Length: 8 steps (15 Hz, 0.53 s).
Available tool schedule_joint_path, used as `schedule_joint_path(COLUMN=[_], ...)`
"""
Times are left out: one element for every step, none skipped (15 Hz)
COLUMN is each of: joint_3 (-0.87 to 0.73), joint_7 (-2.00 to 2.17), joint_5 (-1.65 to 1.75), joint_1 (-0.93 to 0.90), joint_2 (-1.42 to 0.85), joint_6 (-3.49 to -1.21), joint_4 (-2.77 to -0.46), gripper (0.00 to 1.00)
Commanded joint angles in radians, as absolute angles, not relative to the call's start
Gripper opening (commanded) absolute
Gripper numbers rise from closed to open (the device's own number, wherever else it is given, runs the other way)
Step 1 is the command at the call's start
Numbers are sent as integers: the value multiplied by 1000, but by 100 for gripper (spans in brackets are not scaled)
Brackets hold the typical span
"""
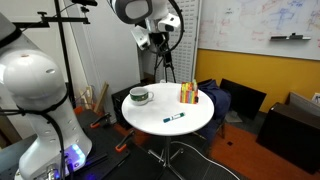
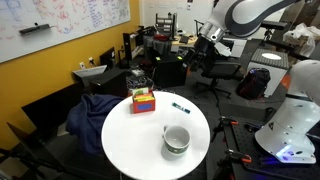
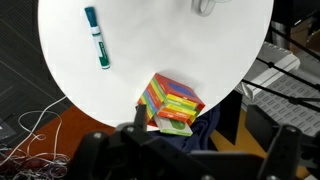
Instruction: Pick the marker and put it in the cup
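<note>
The marker is a slender teal-and-white stick lying flat on the round white table. It shows in both exterior views and at the upper left of the wrist view. The cup is a squat whitish bowl with a white inside, standing upright and apart from the marker. Only its edge shows at the top of the wrist view. My gripper hangs high above the table's far side. It is open and empty.
A striped orange, red and yellow holder stands on the table near its edge. Blue cloth on a chair lies beside the table. Tripods and cables stand around.
</note>
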State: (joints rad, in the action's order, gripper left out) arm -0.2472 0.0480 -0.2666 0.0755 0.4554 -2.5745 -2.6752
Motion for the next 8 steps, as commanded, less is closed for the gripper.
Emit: schedule_joint_path(joint_3=[-253, -260, -267, -267, -274, -276, -283, -284], joint_7=[50, 41, 30, 31, 16, 10, -7, -15], joint_5=[-314, -323, -332, -332, -339, -338, -348, -346], joint_1=[91, 92, 91, 96, 93, 96, 93, 97], joint_2=[358, 336, 311, 286, 263, 240, 216, 194], joint_6=[-2623, -2630, -2640, -2650, -2657, -2660, -2675, -2693], joint_4=[-2648, -2644, -2640, -2633, -2626, -2618, -2609, -2601], gripper=[100, 100, 100, 100, 100, 100, 100, 100])
